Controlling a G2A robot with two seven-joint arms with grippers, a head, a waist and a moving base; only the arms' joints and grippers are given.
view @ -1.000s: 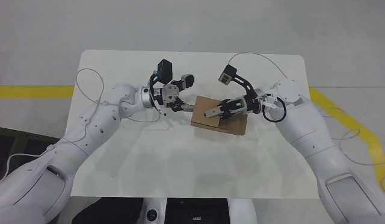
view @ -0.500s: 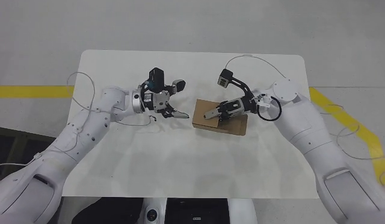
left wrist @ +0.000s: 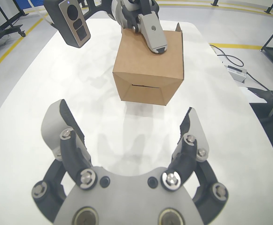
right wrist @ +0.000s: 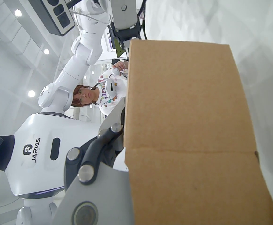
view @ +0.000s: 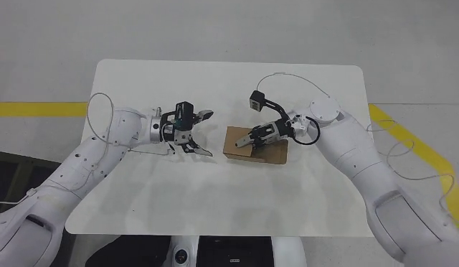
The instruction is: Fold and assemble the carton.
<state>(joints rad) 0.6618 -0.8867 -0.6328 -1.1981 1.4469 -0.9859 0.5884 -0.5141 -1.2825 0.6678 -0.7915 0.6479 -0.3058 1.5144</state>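
The left gripper (left wrist: 126, 107) hangs spread wide over the table (view: 215, 80), holding nothing. The carton (view: 271, 152) lies near it at 3 o'clock, apart from its fingers, just past the table's middle. The right gripper (view: 244, 141) pinches the carton's top panel, reaching in from 3 o'clock.

On the table (view: 215, 80), the carton (view: 259, 152) sits right of the left claw (view: 206, 133), apart, right claw (view: 245, 142) atop it
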